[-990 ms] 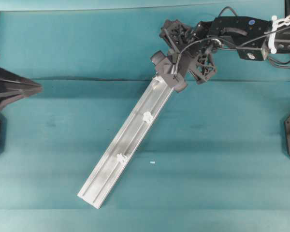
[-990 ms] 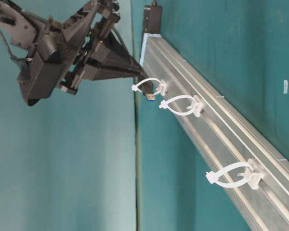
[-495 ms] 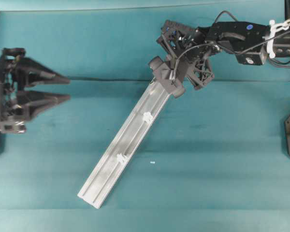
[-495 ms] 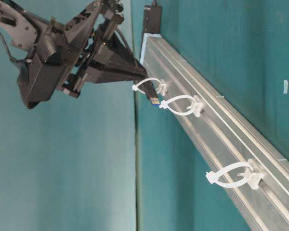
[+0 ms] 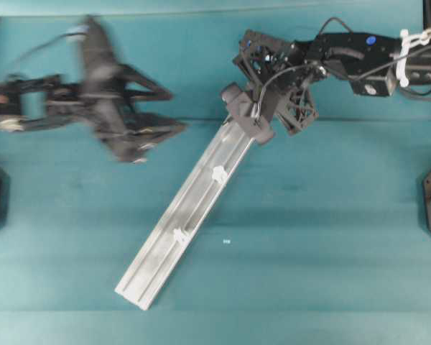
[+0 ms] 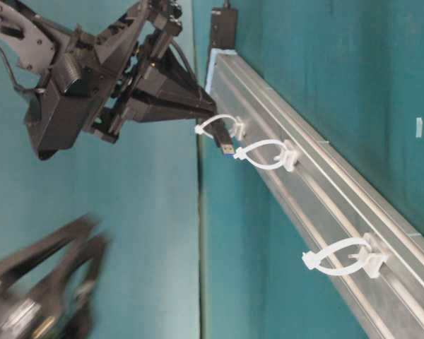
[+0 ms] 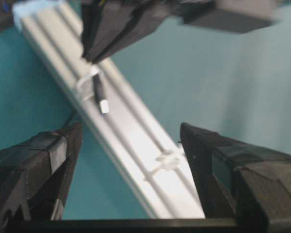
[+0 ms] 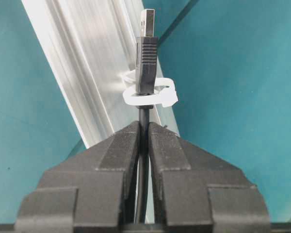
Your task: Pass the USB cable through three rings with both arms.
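Note:
My right gripper (image 8: 144, 125) is shut on the thin black USB cable just behind its plug (image 8: 146, 53). The plug pokes through the first white ring (image 8: 157, 97) at the upper end of the silver rail (image 5: 165, 251). From table level, the plug (image 6: 227, 147) hangs between the first ring (image 6: 218, 126) and the second ring (image 6: 268, 154); the third ring (image 6: 339, 258) sits farther down. My left gripper (image 5: 176, 110) is motion-blurred left of the rail, open and holding nothing. In the left wrist view the plug (image 7: 101, 97) and second ring (image 7: 167, 160) lie ahead of its fingers (image 7: 203, 150).
A black hub (image 6: 222, 28) sits at the rail's far end. Teal cloth (image 5: 330, 237) covers the table. A tiny white scrap (image 5: 226, 241) lies right of the rail. Black arm bases stand at both side edges.
The left arm has swung in from the left edge toward the rail, and its jaws have opened wide. The right gripper has pushed the plug slightly farther through the first ring.

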